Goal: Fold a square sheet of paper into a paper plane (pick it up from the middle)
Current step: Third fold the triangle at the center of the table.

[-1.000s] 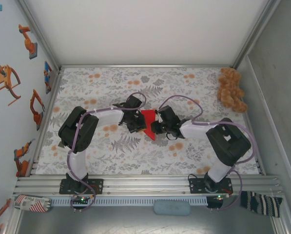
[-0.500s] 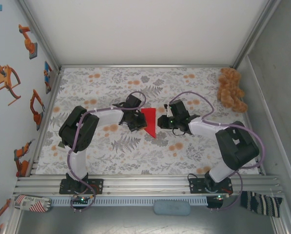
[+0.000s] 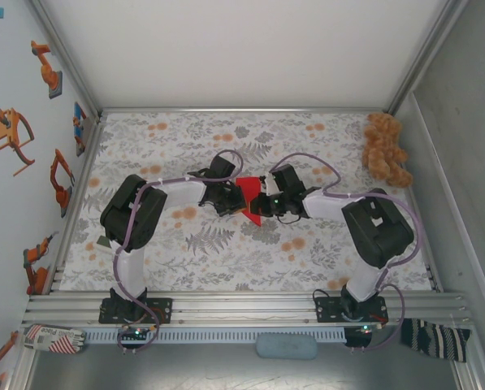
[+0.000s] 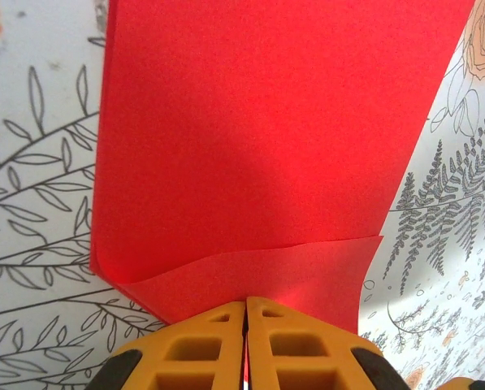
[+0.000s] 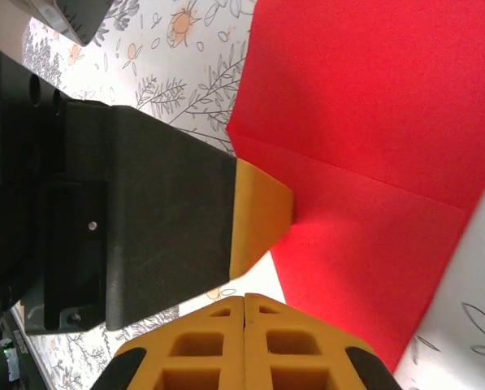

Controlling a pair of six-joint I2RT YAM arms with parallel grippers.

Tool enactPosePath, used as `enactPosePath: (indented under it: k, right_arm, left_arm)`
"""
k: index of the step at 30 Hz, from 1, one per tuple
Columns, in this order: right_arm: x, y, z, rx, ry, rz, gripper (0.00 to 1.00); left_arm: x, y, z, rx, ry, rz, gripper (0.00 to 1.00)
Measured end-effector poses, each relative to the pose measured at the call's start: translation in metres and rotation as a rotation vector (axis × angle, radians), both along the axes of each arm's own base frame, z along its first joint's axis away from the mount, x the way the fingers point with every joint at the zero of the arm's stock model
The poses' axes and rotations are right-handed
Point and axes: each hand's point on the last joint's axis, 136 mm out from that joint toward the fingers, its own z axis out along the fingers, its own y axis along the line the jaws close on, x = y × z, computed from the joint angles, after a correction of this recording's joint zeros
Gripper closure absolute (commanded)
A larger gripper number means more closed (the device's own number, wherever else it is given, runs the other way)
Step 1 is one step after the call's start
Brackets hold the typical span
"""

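- The paper (image 3: pixel 248 197), partly folded, lay mid-table between the two claws.
- Left claw (image 4: pixel 246 302): jaws together, a raised flap running into their seam, apparently pinched.
- Right claw (image 5: pixel 245 299): jaws together at the paper's edge. I could not tell whether it gripped the paper or only pressed on it.
- Risk: the claws sat nearly tip to tip, so any inward move could knock them together.
- Risk: a pull by the left claw against the right one's hold could skew the crease or tear the thin sheet.
- Room: the table (image 3: pixel 226 252) lay open on all sides, the bear (image 3: pixel 386 150) well apart in the far right corner, the frame rails distant.
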Motion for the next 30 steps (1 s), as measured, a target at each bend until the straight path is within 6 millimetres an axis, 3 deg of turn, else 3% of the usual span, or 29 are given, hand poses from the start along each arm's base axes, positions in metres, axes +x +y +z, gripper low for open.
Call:
enactPosePath:
  k: [8, 17, 30]
  right_arm:
    - [0.003, 0.005, -0.004, -0.008, 0.033, 0.011, 1.00]
    - [-0.002, 0.002, -0.025, -0.049, 0.098, 0.010, 1.00]
    - [-0.005, 0.003, -0.031, -0.050, 0.132, 0.022, 1.00]
  left_arm:
    - [0.002, 0.001, 0.000, -0.002, -0.005, -0.004, 0.90]
    - [0.001, 0.001, 0.000, -0.009, 0.001, -0.010, 0.89]
    - [0.001, 0.000, 0.000, -0.021, 0.010, -0.013, 0.87]
